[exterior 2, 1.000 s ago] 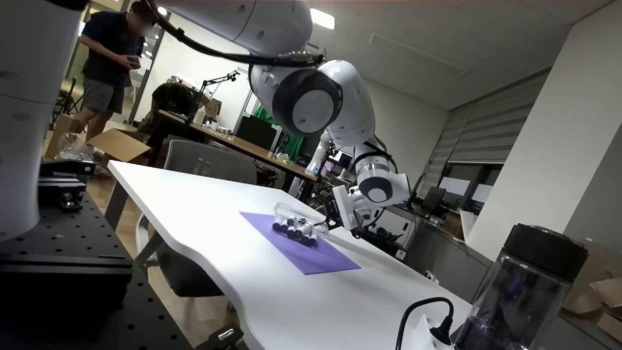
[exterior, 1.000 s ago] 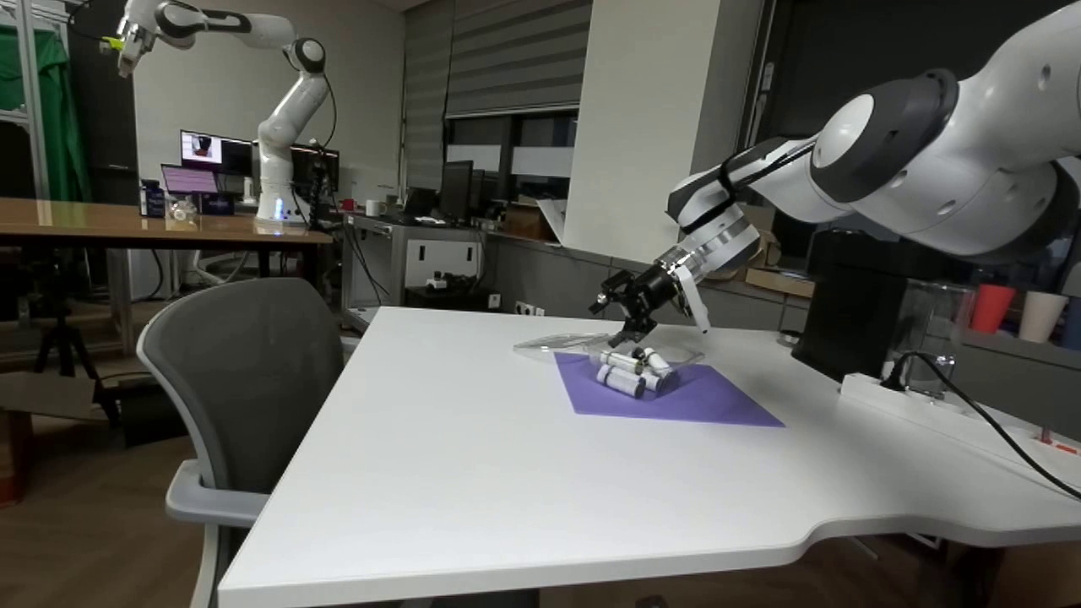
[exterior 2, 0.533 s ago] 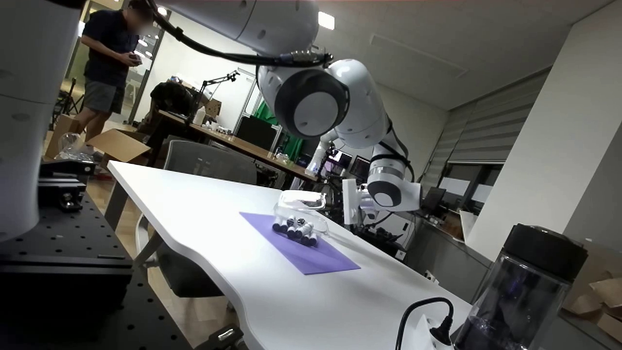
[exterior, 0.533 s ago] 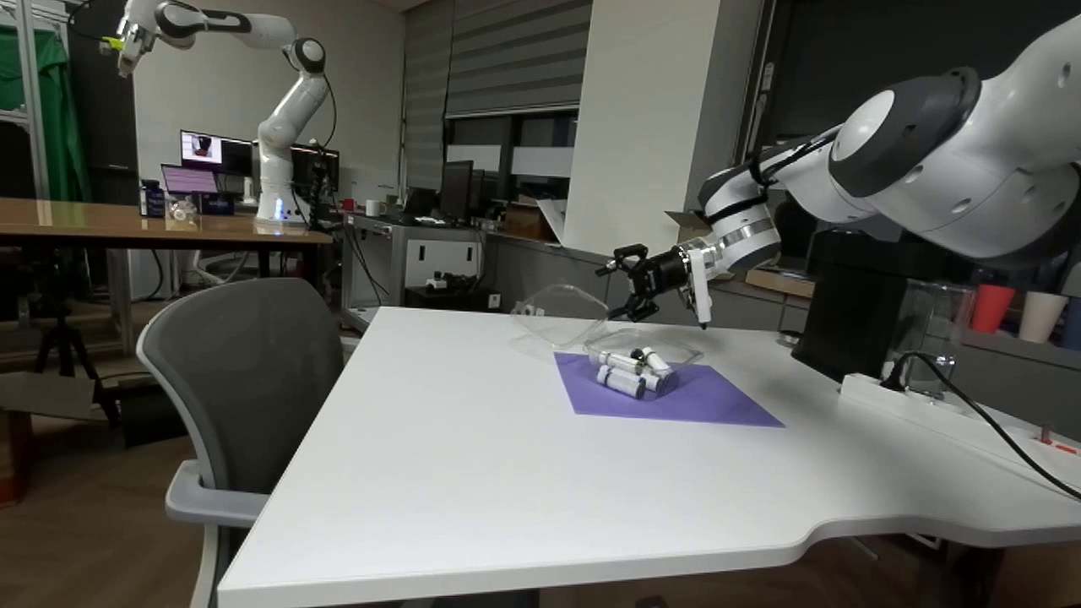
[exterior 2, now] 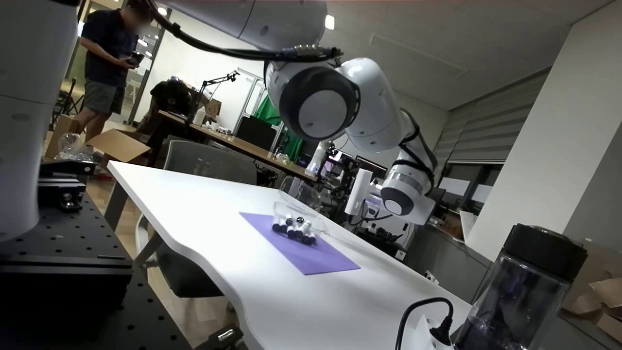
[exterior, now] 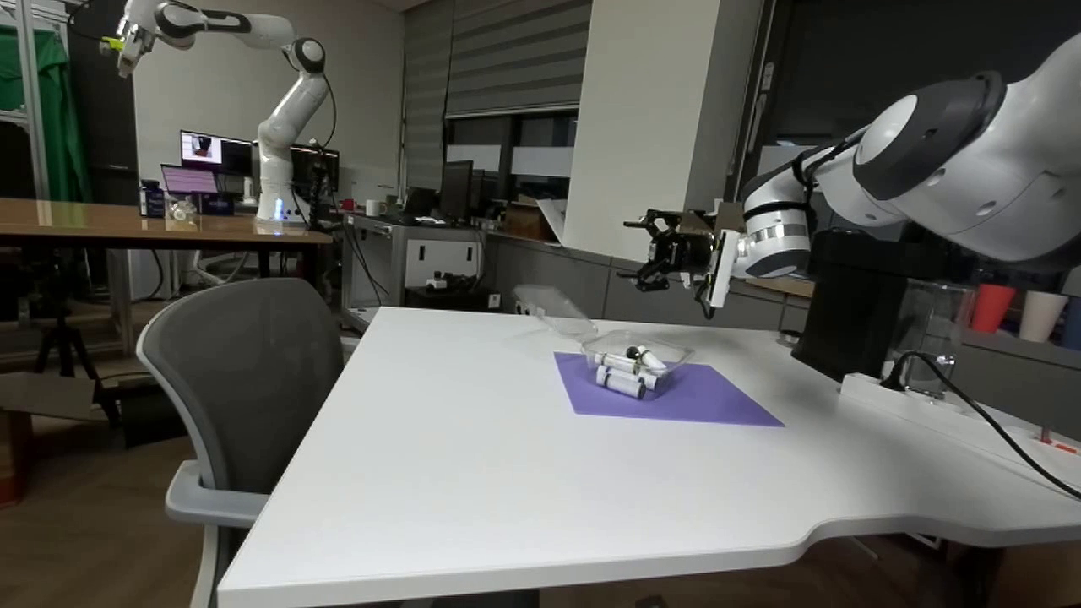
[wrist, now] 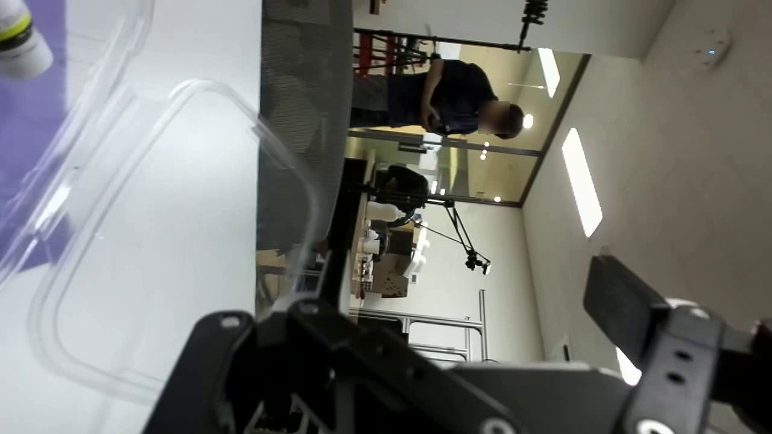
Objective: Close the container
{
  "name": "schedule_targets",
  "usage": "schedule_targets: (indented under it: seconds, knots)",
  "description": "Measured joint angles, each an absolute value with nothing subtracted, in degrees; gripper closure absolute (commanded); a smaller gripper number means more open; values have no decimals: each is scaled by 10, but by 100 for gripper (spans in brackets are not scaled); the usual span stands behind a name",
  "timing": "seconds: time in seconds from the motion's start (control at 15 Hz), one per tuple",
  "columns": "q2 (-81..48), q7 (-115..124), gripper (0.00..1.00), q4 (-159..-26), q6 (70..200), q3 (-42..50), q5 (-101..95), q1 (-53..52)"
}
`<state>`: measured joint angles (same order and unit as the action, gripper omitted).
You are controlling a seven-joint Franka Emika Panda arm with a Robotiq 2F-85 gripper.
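Pincer [exterior: 629, 250] spread wide, standing off the lid [exterior: 555, 311]; container [exterior: 676, 354] below pincer, mouth up, lid tilted up, long axis hard to call

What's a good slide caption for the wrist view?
Container not yet closed: its clear lid tilted up, purple mat at left, the open claw in front, a person standing in the background.

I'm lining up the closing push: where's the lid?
In an exterior view, the clear lid stands tilted open, upper left of the container, below and left of the hand.
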<state>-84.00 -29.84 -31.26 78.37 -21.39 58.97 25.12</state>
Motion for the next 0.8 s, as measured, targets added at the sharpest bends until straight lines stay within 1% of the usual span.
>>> schedule_targets:
  seconds: [0.27, 0.4, 0.8]
  knots:
    - [-840, -296, 0, -313, 752, -200, 627, 253]
    - [-839, -307, 0, -305, 754, -178, 623, 247]
    - [-837, -334, 0, -260, 848, -120, 554, 200]
